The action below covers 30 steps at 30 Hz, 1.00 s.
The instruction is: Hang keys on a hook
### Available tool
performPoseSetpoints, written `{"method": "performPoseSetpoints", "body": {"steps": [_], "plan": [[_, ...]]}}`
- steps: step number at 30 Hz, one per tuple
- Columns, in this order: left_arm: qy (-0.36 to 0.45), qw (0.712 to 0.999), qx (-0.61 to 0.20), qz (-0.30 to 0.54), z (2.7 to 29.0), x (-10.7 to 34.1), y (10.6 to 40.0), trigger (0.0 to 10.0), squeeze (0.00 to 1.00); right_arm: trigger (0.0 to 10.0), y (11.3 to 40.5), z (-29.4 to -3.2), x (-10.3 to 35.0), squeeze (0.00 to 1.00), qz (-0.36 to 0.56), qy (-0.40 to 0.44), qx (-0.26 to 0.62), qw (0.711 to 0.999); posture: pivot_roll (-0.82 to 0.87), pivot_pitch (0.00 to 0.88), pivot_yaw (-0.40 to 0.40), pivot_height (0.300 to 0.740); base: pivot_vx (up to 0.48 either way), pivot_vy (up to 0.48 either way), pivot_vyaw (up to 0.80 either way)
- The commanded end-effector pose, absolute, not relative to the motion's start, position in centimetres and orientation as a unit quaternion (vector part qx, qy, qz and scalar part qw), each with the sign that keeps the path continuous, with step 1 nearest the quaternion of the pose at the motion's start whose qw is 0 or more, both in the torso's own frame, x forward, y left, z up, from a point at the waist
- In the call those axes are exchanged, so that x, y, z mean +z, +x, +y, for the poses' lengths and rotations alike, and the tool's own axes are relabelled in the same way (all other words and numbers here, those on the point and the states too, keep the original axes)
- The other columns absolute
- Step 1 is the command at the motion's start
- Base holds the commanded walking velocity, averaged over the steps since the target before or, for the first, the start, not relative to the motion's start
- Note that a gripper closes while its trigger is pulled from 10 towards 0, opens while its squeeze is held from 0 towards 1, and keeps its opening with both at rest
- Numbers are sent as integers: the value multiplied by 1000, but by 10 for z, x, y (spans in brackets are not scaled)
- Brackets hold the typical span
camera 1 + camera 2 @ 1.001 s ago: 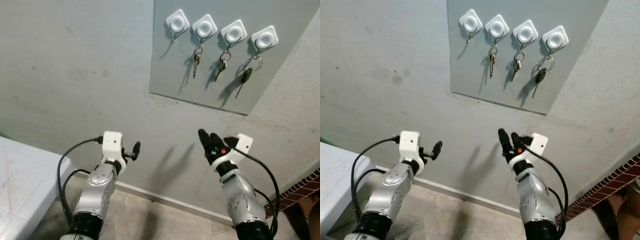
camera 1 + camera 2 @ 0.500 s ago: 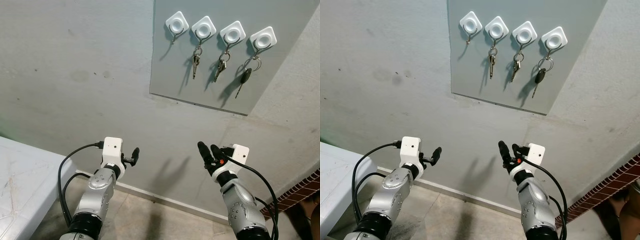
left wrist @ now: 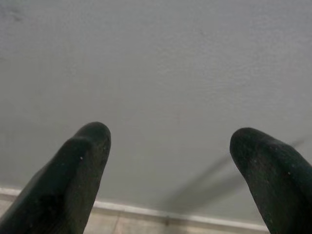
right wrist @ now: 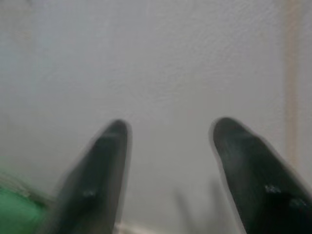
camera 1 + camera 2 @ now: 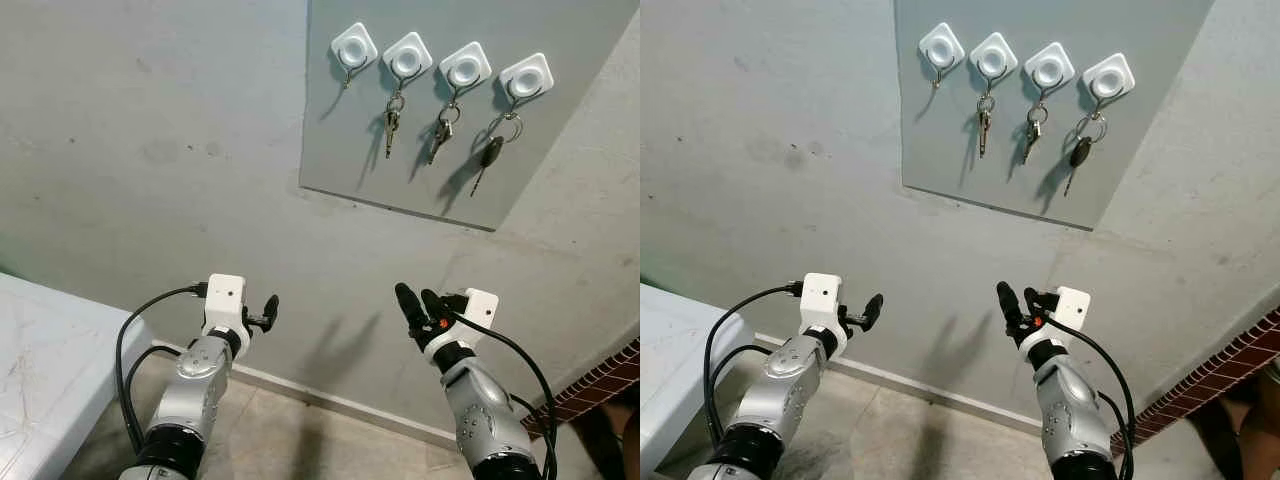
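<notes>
A grey panel [image 5: 420,170] on the wall carries a row of white hooks. The leftmost hook [image 5: 355,45] is bare. Each of the other hooks has keys on it: a small key bunch [image 5: 392,118], a second bunch [image 5: 440,133] and a black-headed key [image 5: 490,152]. Well below the panel, my left gripper [image 5: 266,311] points at the bare wall, open, with nothing between its fingers [image 3: 85,146]. My right gripper [image 5: 417,301] is also low, open and empty, its fingers [image 4: 109,146] facing plain wall.
A white tabletop [image 5: 40,350] lies at the lower left. A pale skirting board [image 5: 330,402] runs where the wall meets the tiled floor. A red brick-patterned edge [image 5: 605,382] shows at the lower right.
Both arms have dropped lower on the wall since a second ago, away from the hook panel. Both grippers are moving now.
</notes>
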<state>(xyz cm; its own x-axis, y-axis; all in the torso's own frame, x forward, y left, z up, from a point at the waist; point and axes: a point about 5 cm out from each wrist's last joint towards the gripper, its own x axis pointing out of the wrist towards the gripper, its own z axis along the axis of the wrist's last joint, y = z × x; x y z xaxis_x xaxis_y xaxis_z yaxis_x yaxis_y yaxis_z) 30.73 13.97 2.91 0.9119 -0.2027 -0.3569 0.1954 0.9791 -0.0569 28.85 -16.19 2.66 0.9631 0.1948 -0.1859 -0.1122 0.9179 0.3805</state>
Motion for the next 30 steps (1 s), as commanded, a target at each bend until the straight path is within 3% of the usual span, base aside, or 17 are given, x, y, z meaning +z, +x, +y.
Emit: {"method": "performPoseSetpoints", "body": {"steps": [1,3,30], "plan": [[-3,942,-104,318,140,-32,260,10000,0,10000,223,-169,-51,0,310,115,37,943,-103,0,25,740,0,0,0],[-4,917,-105,384,139,-57,232,10000,0,10000,182,-175,-80,0,405,73,20,911,-103,0,25,740,0,0,0],[-39,928,-96,358,132,-50,243,10000,0,10000,202,-173,-71,0,370,65,26,926,-98,0,13,740,0,0,0]]}}
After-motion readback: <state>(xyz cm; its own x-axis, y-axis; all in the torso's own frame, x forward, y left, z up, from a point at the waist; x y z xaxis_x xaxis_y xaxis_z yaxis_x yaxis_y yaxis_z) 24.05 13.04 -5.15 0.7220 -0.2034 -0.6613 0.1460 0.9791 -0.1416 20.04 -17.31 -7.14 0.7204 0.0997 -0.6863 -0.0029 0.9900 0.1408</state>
